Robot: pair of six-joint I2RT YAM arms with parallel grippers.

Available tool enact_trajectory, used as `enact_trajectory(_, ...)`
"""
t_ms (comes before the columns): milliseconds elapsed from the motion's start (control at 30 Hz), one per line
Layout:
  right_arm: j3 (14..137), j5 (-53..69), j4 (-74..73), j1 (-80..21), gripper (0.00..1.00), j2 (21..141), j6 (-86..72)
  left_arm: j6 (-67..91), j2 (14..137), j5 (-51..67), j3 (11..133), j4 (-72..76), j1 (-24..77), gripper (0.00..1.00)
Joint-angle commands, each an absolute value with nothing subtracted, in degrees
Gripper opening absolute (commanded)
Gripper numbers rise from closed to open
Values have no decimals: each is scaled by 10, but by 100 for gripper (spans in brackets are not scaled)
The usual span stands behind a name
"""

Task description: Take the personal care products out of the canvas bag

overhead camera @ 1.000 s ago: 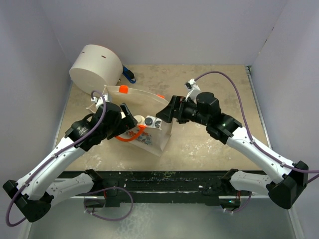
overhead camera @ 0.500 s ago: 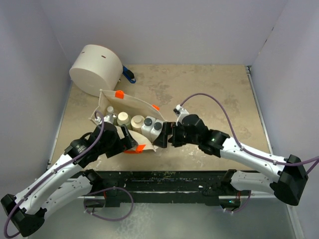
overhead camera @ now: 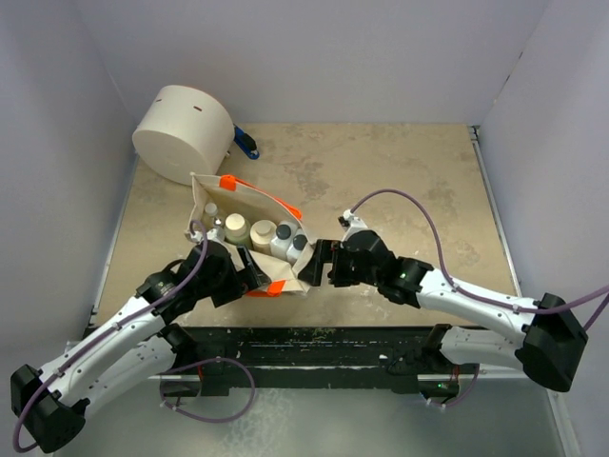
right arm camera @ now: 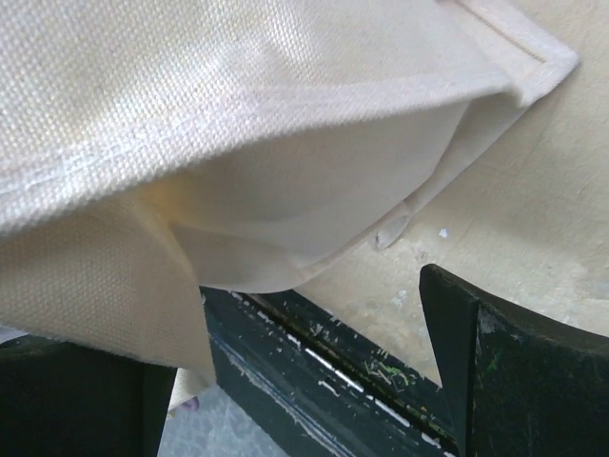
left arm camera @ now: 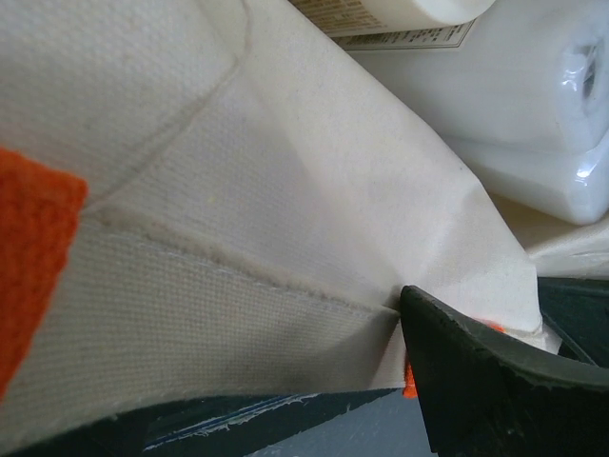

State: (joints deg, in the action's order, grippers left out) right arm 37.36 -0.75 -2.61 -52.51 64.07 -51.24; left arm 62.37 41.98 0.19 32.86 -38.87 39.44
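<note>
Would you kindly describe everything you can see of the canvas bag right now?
The canvas bag is a boxy cream cloth tote with orange handles, its mouth open upward, small bottles in a row inside. It rests on the table near the front edge. The open left gripper and right gripper sit at its near rim.

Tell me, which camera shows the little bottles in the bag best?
The top view: the bottles sit in a row inside the canvas bag. The left wrist catches only bottle edges; the right wrist, just cloth.
</note>
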Motion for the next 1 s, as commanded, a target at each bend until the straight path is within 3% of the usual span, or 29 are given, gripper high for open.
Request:
enact_trajectory(0, 400, -125, -169, -522, 100, 683, -484, 595, 433, 58, 316, -376, 397, 99)
enact_trajectory(333, 566, -228, -384, -524, 100, 628, -496, 572, 440, 91, 303, -340, 397, 100)
enact_trajectory(600, 699, -168, -338, -523, 100, 605, -429, 551, 463, 113, 313, -320, 397, 99)
enact_trajectory(767, 817, -89, -315, -545, 100, 692, -395, 543, 461, 118, 318, -318, 397, 99)
enact_trajectory(967, 942, -142, -344, -625, 98, 832, -391, 533, 459, 123, 326, -318, 397, 99)
